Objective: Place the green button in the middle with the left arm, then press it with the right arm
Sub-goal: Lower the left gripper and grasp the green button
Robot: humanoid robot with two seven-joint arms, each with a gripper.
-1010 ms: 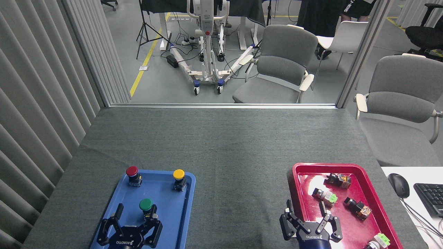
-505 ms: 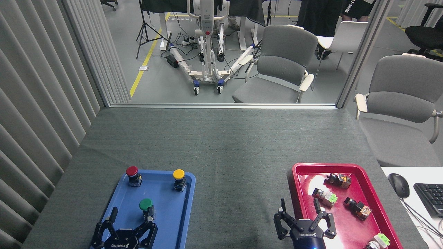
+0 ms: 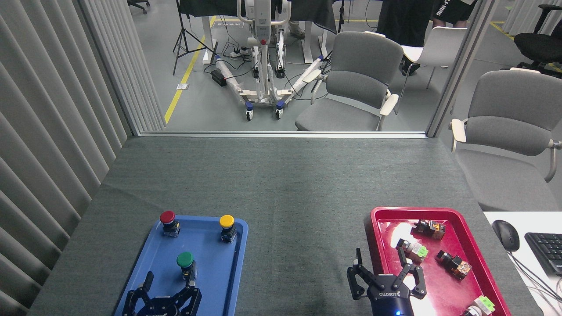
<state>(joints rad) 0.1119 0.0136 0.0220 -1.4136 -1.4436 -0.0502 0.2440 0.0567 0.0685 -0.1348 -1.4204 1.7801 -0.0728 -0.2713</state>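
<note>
The green button (image 3: 185, 261) stands upright on the blue tray (image 3: 210, 281), in its near half. My left gripper (image 3: 169, 284) sits at the bottom edge just below the button, open, its fingers spread and touching nothing. My right gripper (image 3: 383, 271) is open at the bottom right, over the left rim of the red tray (image 3: 376, 219), holding nothing.
A red button (image 3: 168, 221) and a yellow button (image 3: 227, 226) stand at the blue tray's far end. The red tray holds several loose switch parts, among them one with a light-green end (image 3: 414, 250). A mouse (image 3: 505, 234) and keyboard (image 3: 545, 249) lie at right.
My left gripper has lowered toward the blue tray, staying just below the green button in the picture. My right gripper has shifted slightly left. The buttons have not moved.
</note>
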